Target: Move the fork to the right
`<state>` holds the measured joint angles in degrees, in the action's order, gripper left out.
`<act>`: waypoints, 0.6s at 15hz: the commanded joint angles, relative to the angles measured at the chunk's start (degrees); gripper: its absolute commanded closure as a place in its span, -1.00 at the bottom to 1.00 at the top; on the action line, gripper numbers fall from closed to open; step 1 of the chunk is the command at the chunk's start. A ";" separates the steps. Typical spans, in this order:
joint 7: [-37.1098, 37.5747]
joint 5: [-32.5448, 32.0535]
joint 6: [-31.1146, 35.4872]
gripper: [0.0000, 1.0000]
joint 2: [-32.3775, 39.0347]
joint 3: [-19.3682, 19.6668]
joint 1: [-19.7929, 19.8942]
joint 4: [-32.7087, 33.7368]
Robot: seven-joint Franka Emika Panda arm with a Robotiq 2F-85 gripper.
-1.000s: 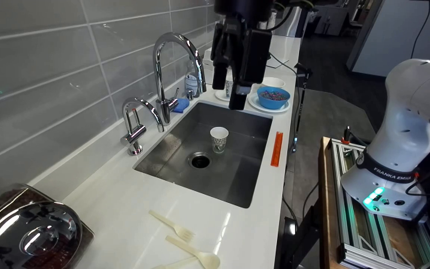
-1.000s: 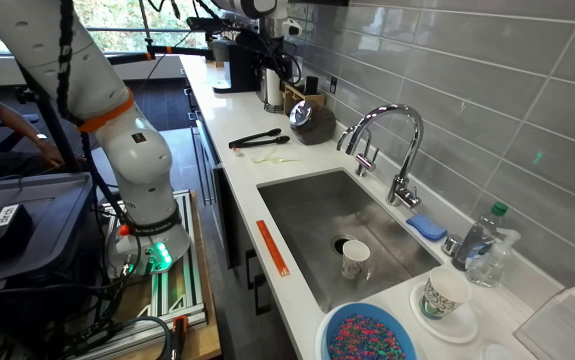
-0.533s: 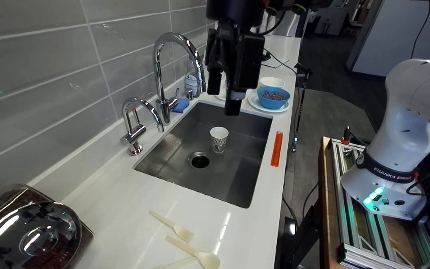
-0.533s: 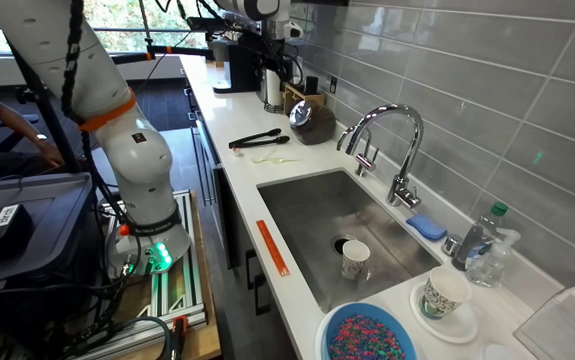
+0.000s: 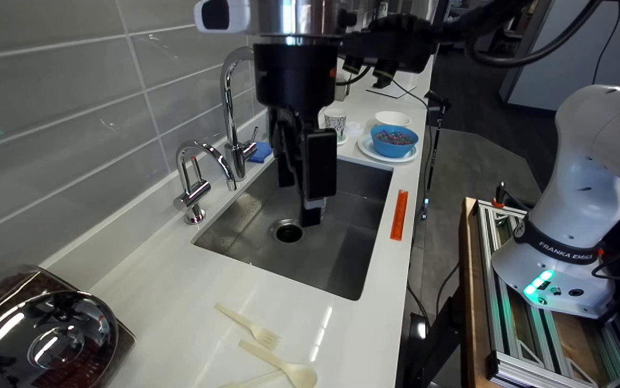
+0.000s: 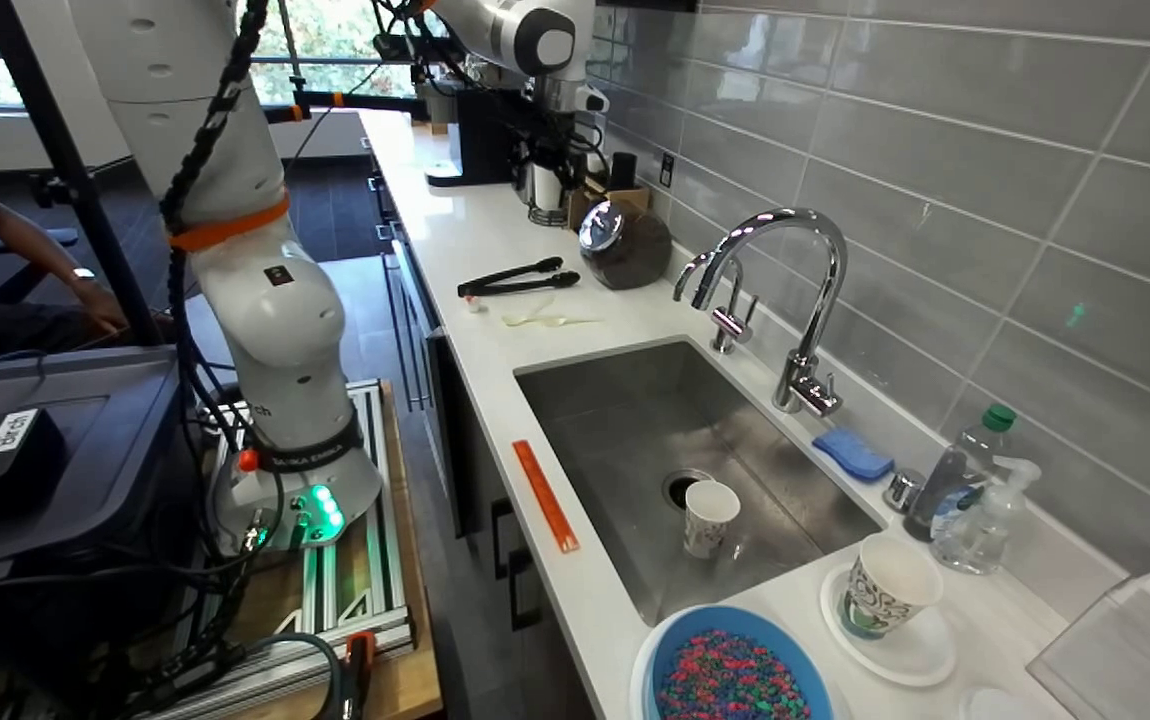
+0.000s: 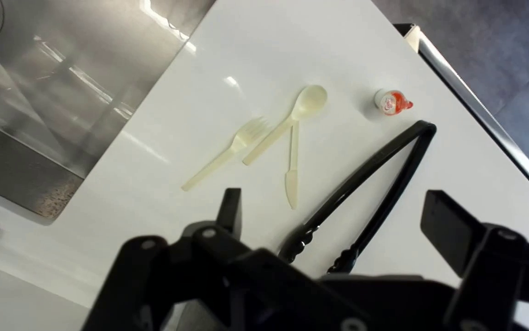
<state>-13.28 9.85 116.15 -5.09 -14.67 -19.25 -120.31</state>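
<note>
The fork is slim and pale cream. It lies flat on the white counter in an exterior view [image 5: 260, 332] and in the wrist view [image 7: 247, 134]. Its tines point towards the spoon's handle, a narrow gap apart. My gripper [image 7: 334, 209] has its jaws wide apart with nothing between them. In the wrist view the fork lies beyond the left fingertip, up and to the left of the gap. In an exterior view my gripper [image 5: 299, 202] hangs in the air in front of the sink basin, well above the counter. The fork is only faint in the remaining exterior view.
A cream spoon [image 7: 311, 100] and knife [image 7: 292, 186] lie beside the fork. Black tongs [image 7: 349, 188] lie on the counter beneath the gripper, near a small red-topped bottle [image 7: 392, 102]. The sink [image 5: 337, 264], tall faucet [image 5: 227, 102], lidded jar [image 5: 46, 323] and orange-red strip [image 5: 399, 215] are around.
My gripper has moved lower and nearer to the cutlery, leftward and down in an exterior view. The fork and other objects have not moved.
</note>
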 commanded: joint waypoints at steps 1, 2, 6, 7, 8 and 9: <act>3.29 -7.80 0.56 -1.00 4.37 -1.52 0.77 3.44; 4.16 -10.02 0.65 -1.00 5.28 -1.69 0.72 4.11; 4.65 -12.25 3.32 -1.00 9.12 -2.09 0.37 6.79; 4.65 -12.25 4.14 -1.00 9.98 -2.23 0.29 7.39; 3.91 -11.42 4.88 -1.00 10.81 -2.37 0.28 7.96; 3.36 -10.71 3.72 -1.00 8.32 -2.18 0.69 6.03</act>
<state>-9.99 -0.79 120.04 3.17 -16.30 -19.08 -114.45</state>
